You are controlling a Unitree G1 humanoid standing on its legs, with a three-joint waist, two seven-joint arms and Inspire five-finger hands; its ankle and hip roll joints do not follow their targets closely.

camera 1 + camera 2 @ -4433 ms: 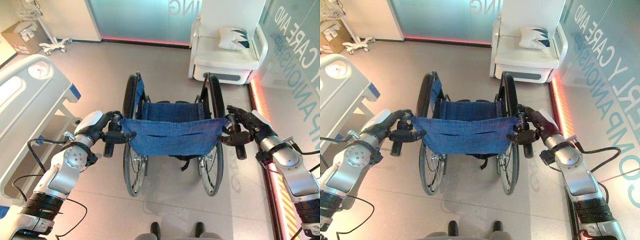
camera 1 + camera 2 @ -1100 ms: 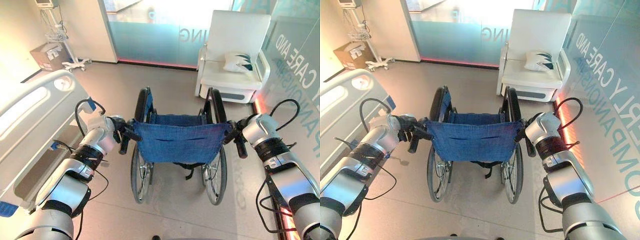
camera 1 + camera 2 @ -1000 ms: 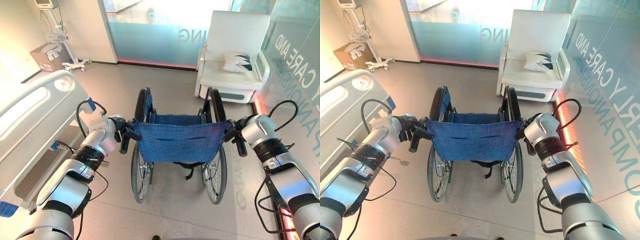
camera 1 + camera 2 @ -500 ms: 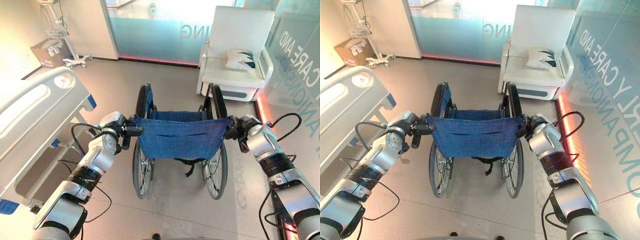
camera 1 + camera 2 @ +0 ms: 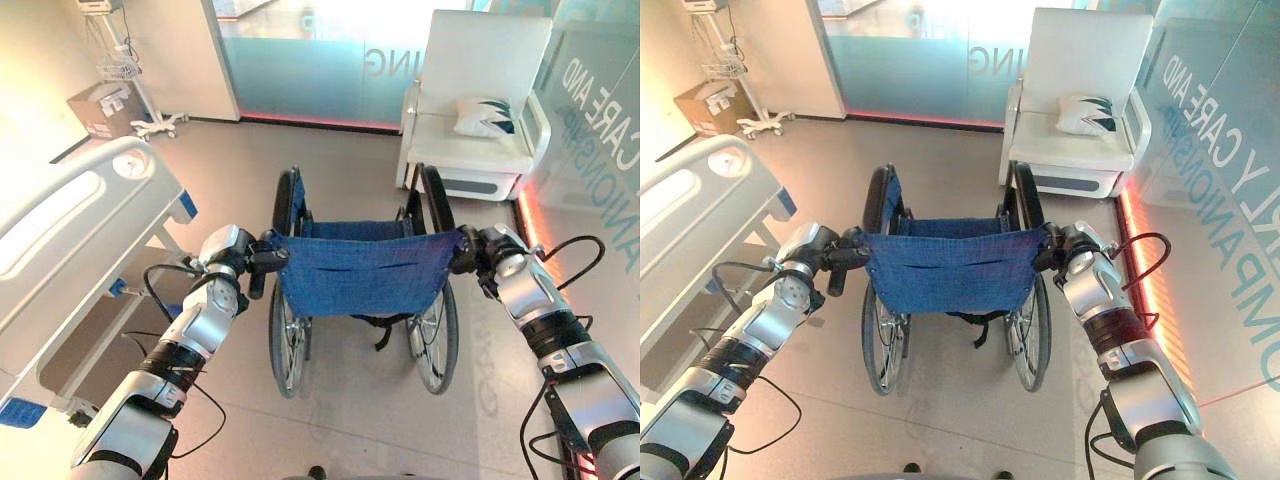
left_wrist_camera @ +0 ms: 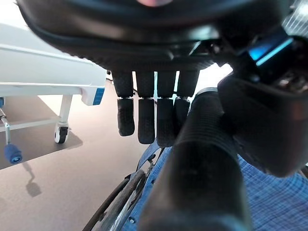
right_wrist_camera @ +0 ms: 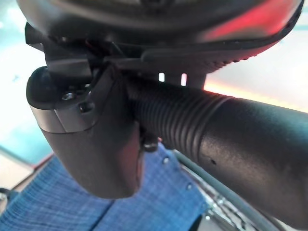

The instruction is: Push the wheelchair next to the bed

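Observation:
The wheelchair [image 5: 360,272], with its blue cloth back and black wheels, stands on the floor straight ahead, facing away from me. My left hand [image 5: 242,262] is shut on its left push handle [image 6: 202,163]; the fingers [image 6: 149,115] curl on one side of the ribbed grip and the thumb on the other. On the other side my right hand [image 5: 478,250] is shut on the right push handle [image 7: 226,139], with the thumb [image 7: 91,139] wrapped against the grip. Both arms reach forward. The white bed [image 5: 70,225] runs along the left, its foot end level with the wheelchair's wheels.
A white armchair [image 5: 480,70] with a patterned cushion [image 5: 488,115] stands at the back right, just beyond the wheelchair. A frosted glass wall [image 5: 1230,200] runs down the right side. A cardboard box [image 5: 100,108] and a wheeled stand [image 5: 150,122] sit at the back left. Bare floor separates wheelchair and bed.
The whole picture has shifted with the camera. Both hands have closed on the handles, and the arms now reach out straighter behind the wheelchair.

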